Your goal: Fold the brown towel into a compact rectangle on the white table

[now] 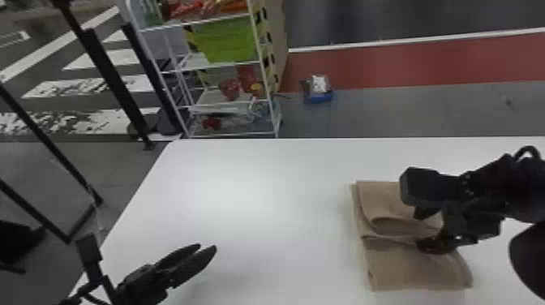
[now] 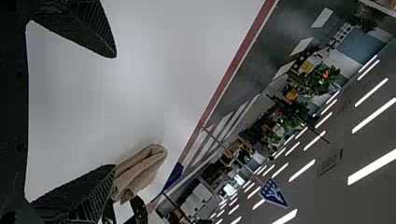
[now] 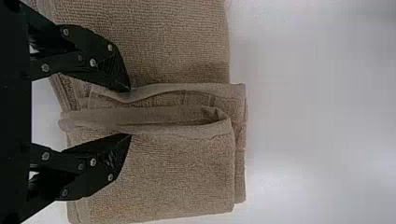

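Our right gripper (image 1: 421, 229) has its two fingers parted astride the folds of one brown towel (image 1: 413, 269), lower right on the one white table (image 1: 259, 194). Our left gripper (image 1: 207, 246), lower left, is open. Upper left, one rack (image 1: 207, 97) holds one green bin (image 1: 227, 40).

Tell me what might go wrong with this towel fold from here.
The right hand stands with its fingers apart astride the raised folds of the brown towel; closing there might catch only some layers and pull them loose from the rest. The layer edges already sit offset, so the finished rectangle could come out crooked. The left hand hovers well away from the towel, so a tug could drag the cloth across the white table.
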